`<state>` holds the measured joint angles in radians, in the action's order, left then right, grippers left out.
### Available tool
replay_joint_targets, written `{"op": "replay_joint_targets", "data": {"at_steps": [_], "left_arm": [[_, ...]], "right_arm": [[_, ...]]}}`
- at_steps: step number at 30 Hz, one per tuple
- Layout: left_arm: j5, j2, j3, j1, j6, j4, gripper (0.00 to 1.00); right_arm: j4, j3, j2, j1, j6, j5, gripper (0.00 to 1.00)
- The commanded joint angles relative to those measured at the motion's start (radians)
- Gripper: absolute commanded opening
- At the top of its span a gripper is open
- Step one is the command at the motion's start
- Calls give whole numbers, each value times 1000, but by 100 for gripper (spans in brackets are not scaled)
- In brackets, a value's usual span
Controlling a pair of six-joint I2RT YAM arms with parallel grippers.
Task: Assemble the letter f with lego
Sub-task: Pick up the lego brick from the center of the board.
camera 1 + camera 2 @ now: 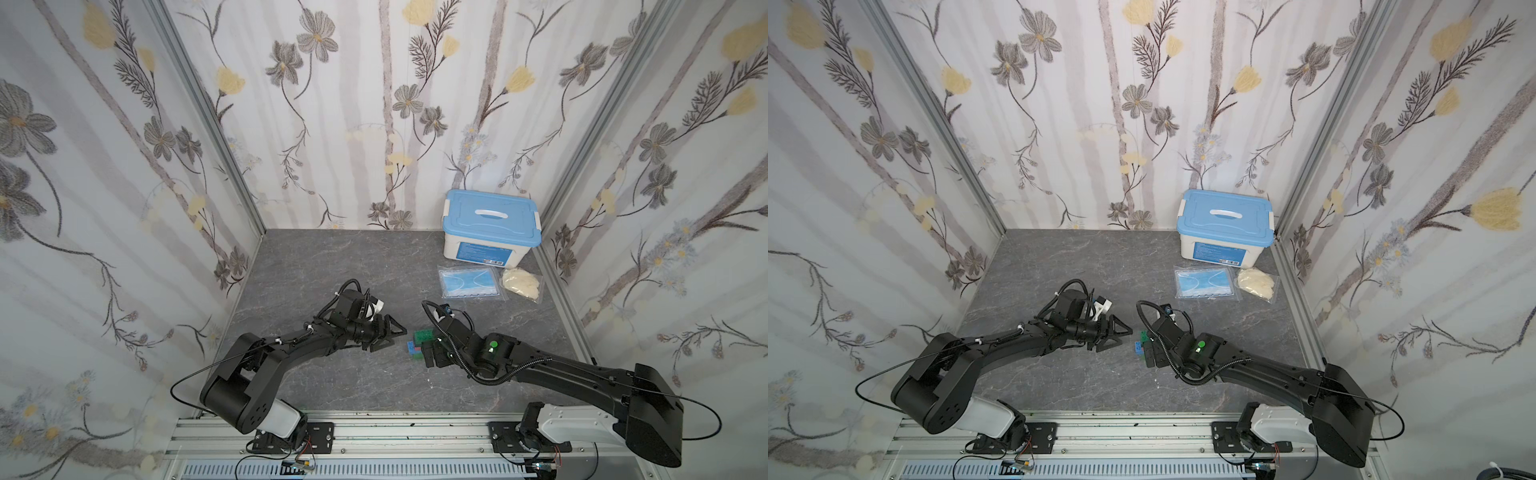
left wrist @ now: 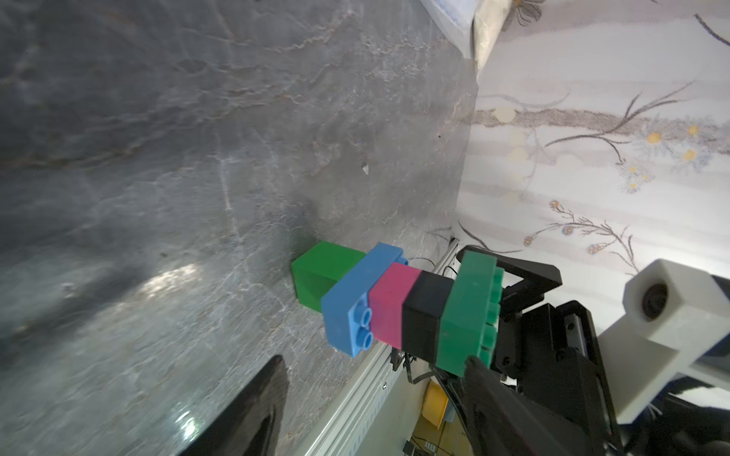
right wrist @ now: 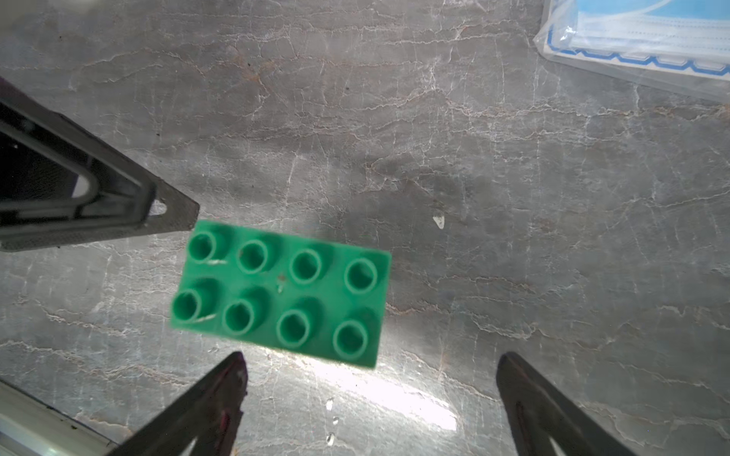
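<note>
Both top views, column: the letter f [image 1: 419, 343] [image 1: 1143, 344], a short stack of green, black, pink and blue studded plastic lego, stands on the grey marbled table [image 1: 332, 270] between the two arms.
Both top views, left gripper [image 1: 388, 340] [image 1: 1113, 334]: black fingers spread and empty, just beside the column.
Both top views, right gripper [image 1: 432, 344] [image 1: 1152, 349]: over the column; its jaws are hard to read here.
Left wrist, order: small green end brick [image 2: 320, 276] on the table, then blue crossbar [image 2: 355, 304], pink brick [image 2: 391, 308], black brick [image 2: 424, 312], long green bar [image 2: 466, 312].
Right wrist, right gripper [image 3: 371, 355]: jaws wide apart, gripping nothing; the eight-stud green bar [image 3: 282, 292] sits just past its fingertips [image 3: 221, 387].
Right wrist, left finger [image 3: 118, 205]: its tip is just beside the bar's corner; contact unclear.
</note>
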<state>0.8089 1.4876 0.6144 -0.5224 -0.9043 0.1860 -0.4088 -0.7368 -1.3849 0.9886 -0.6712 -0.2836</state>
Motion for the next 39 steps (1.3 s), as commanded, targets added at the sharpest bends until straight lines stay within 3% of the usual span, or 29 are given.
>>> {"op": "replay_joint_targets", "data": {"at_steps": [1, 5, 17, 27, 39], "left_arm": [[-57, -8, -23, 6, -17, -56, 73], [-84, -10, -18, 11, -21, -77, 75], [-120, 2, 13, 25, 13, -140, 77], [-123, -6, 12, 58, 12, -145, 77], [-137, -23, 2, 67, 16, -156, 77]], "right_arm": [[190, 55, 4, 16, -27, -69, 100], [217, 67, 18, 31, -4, -69, 99], [62, 63, 115, 93, -76, -96, 99], [85, -13, -40, 217, -189, -337, 99], [119, -42, -108, 245, -269, -389, 100]]}}
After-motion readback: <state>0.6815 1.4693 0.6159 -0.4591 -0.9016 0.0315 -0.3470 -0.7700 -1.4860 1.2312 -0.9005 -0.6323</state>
